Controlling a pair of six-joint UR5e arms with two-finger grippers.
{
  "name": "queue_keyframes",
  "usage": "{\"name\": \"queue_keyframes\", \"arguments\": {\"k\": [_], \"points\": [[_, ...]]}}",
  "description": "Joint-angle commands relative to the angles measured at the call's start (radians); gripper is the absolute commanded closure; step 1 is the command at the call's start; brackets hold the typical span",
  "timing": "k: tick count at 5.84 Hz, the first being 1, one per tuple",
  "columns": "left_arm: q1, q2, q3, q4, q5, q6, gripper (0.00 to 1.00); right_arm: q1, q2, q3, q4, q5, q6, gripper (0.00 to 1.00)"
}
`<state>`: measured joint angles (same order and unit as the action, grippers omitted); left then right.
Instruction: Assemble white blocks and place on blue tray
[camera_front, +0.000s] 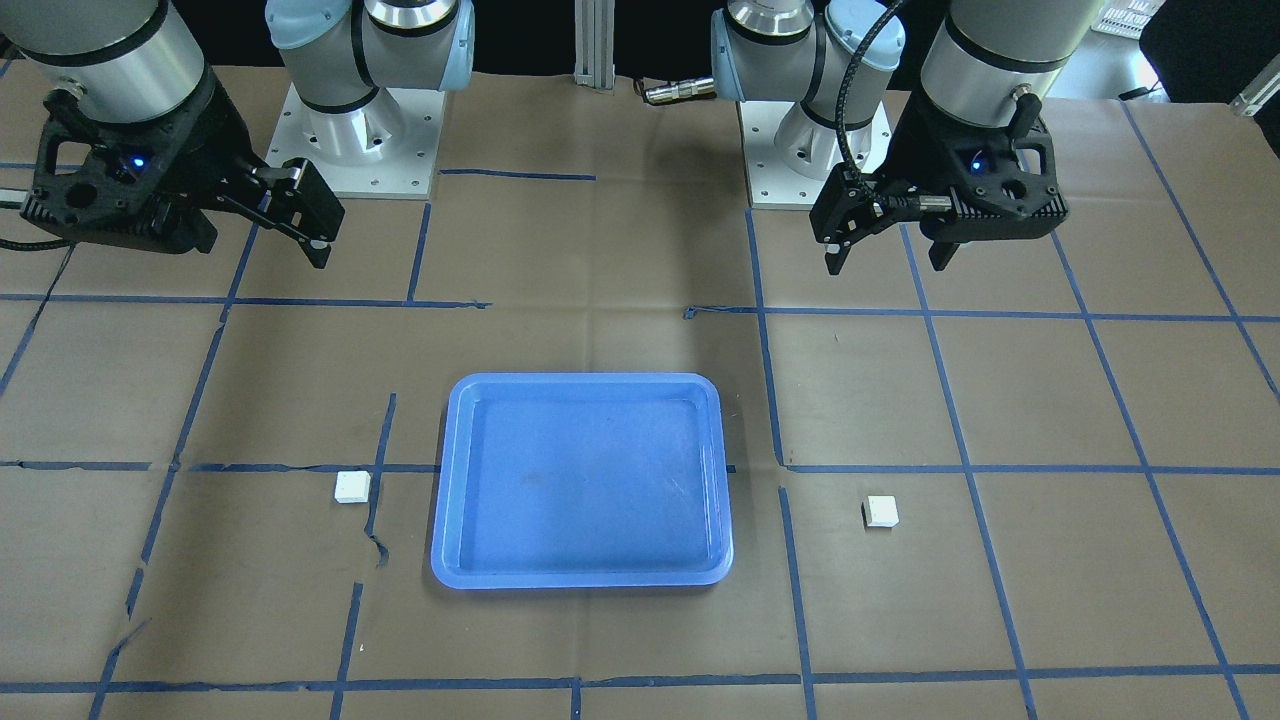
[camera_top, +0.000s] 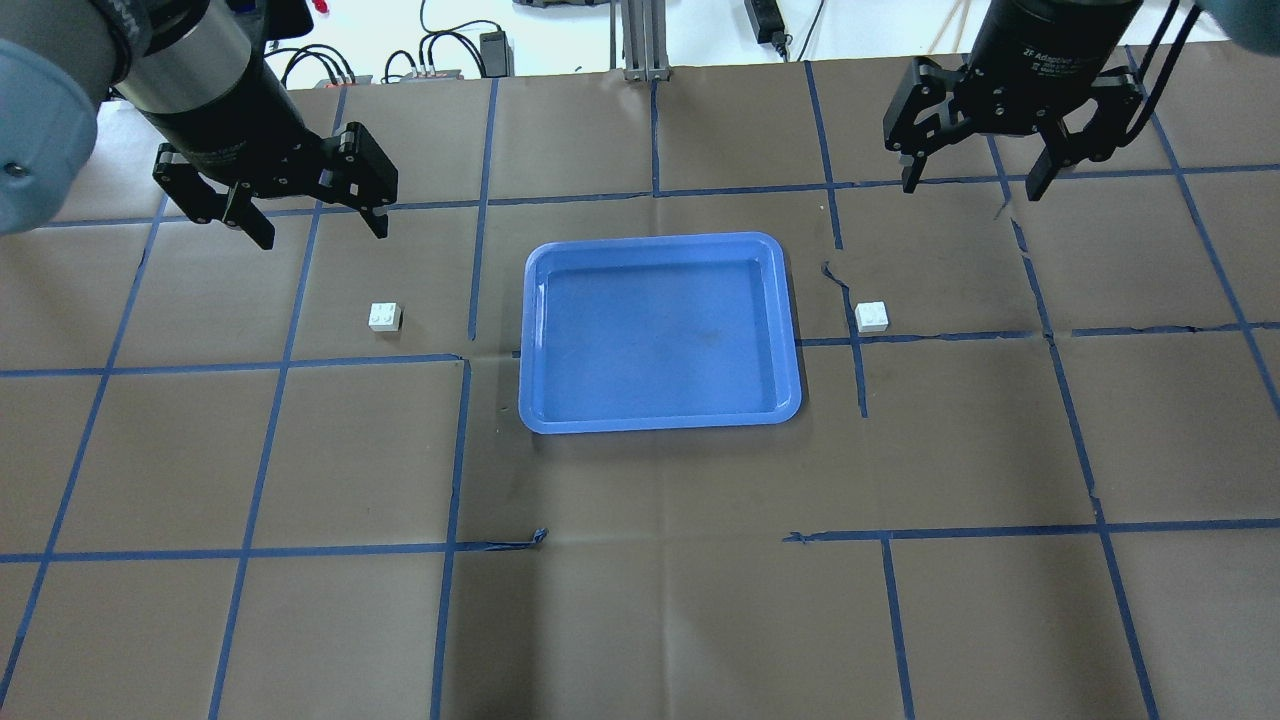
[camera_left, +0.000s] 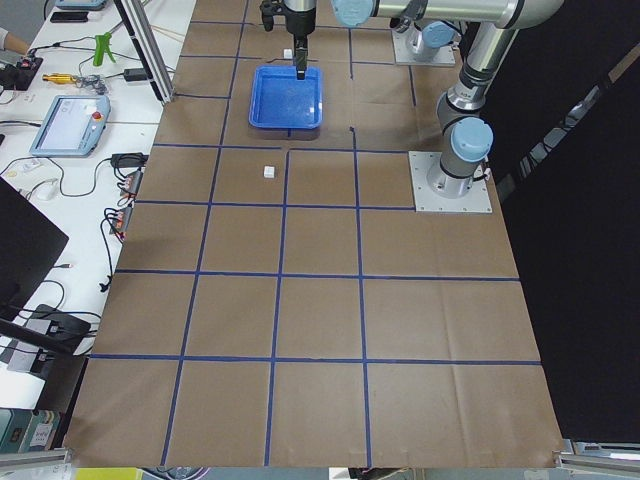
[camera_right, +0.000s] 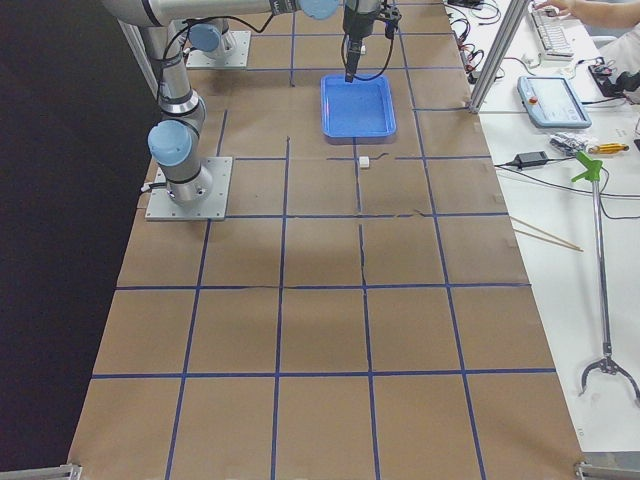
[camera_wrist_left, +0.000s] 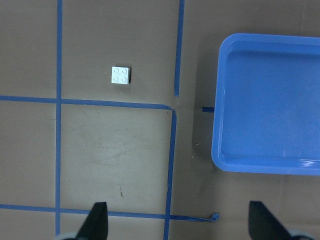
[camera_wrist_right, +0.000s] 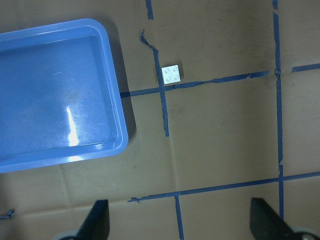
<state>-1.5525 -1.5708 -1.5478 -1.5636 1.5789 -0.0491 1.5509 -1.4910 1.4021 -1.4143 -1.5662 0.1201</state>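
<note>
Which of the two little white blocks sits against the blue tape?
The block right of the tray in the overhead view, tucked into a tape crossing; the other block lies on bare paper.

White blocks (camera_top: 385, 316), blue tray (camera_top: 660, 422), brown table (camera_top: 650, 620) gridded with blue tape (camera_top: 250, 548)

Left wrist view: blue tray (camera_wrist_left: 218, 125) cut off by right edge; of left gripper (camera_wrist_left: 180, 220) only two fingertips show, at bottom edge. Right wrist view: tray cut by left edge; of right gripper (camera_wrist_right: 181, 217) only fingertips. Side views: white blocks (camera_left: 268, 171) too small, studs not readable.
</note>
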Motion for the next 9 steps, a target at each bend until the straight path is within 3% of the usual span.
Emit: {"name": "queue_keyframes", "arguments": {"k": [1,3,4,5,6,8,9], "points": [[0.003,-0.008,-0.003,0.005,0.01,0.002,0.0,0.0,0.0,0.0,0.0,0.0,0.001,0.0],[0.041,-0.029,-0.07,0.031,0.01,0.006,0.0,0.0,0.0,0.001,0.002,0.0,0.0,0.0],[0.119,-0.064,-0.139,0.134,0.006,0.024,0.0,0.0,0.0,0.0,-0.003,0.0,0.001,0.0],[0.15,-0.122,-0.159,0.331,0.004,0.108,0.0,0.002,-0.002,-0.011,-0.002,0.003,-0.014,0.0],[0.153,-0.209,-0.134,0.417,0.003,0.205,0.0,0.008,-0.005,-0.014,-0.002,0.006,-0.037,0.0],[0.158,-0.342,-0.152,0.458,0.007,0.378,0.0,0.012,-0.029,0.0,0.02,0.0,-0.48,0.0],[0.16,-0.395,-0.15,0.482,0.01,0.377,0.0,0.008,-0.017,0.001,0.021,-0.006,-0.673,0.0]]}}
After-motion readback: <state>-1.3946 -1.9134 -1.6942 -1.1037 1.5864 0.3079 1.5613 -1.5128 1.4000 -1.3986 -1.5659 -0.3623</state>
